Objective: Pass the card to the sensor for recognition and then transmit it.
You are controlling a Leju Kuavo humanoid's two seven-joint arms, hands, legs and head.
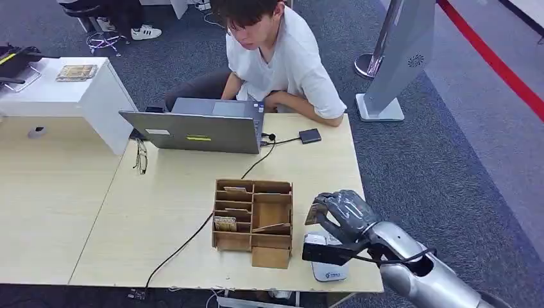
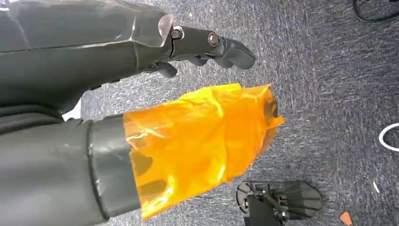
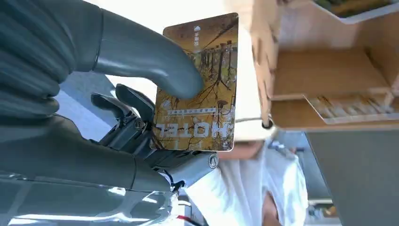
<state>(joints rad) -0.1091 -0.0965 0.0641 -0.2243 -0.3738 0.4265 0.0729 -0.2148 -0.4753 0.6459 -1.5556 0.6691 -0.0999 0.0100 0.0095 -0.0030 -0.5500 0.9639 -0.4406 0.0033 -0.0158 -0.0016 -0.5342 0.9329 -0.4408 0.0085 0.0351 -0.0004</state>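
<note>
Head view has the right hand [image 1: 340, 215] pinching the card [image 3: 197, 84] between thumb and fingers [image 3: 127, 106], right above the white sensor [image 1: 327, 269] on the counter [image 1: 160, 212].

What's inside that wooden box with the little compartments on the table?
The wooden organizer holds several cards in its left slots and one lying in a larger right slot. The divider walls hide whatever lies deeper in the compartments.

The card [image 3: 197, 84] pinched in the right hand [image 3: 94, 94] reads "HOTEL"; its smaller print lines are too small to read.
</note>
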